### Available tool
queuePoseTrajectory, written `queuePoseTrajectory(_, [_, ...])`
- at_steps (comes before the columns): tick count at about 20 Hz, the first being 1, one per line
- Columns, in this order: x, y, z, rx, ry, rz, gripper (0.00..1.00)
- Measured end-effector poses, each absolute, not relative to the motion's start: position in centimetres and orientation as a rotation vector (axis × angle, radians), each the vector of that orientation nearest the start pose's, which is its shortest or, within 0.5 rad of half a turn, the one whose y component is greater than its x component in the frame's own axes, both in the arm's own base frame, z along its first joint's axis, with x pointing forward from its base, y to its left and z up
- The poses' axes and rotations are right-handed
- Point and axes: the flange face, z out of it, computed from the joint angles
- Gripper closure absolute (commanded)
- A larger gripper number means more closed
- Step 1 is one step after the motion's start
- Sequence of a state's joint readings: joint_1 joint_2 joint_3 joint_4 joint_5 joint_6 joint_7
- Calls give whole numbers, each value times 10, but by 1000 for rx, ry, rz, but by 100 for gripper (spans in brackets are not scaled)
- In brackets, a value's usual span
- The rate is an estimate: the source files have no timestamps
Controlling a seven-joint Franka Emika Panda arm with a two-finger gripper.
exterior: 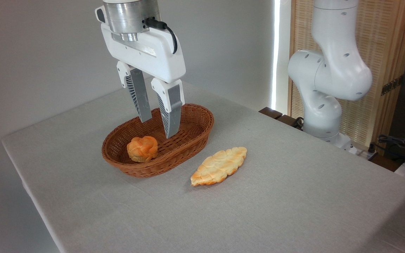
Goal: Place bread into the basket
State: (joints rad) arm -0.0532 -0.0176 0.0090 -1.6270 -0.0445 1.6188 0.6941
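A: Claw (158, 128)?
B: Hangs over the basket (195, 135), fingers spread apart, nothing between them. Tips sit above the basket's middle.

A: Bread (219, 165)?
B: Flat on the grey tabletop (294, 203), just right of the basket, outside it, lying diagonal.

A: Inside the basket?
B: One small orange knotted bun (142, 148), near the left end, apart from the claw.

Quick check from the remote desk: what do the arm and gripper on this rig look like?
The arm is glossy white with rounded joint housings and small dark recessed holes. The gripper has a boxy white body under a brushed silver metal flange, with a black cable looping down its side. Its two long grey fingers are ribbed and sit in white mounts.
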Motion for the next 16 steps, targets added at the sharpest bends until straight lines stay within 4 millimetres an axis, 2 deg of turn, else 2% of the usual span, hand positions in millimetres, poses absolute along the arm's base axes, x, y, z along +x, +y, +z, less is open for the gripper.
queuePoseTrajectory(1, [552,-18,613,-2976,1118,-42,0])
queuePoseTrajectory(16, [549,-20,620,-2970,1121,-66,0])
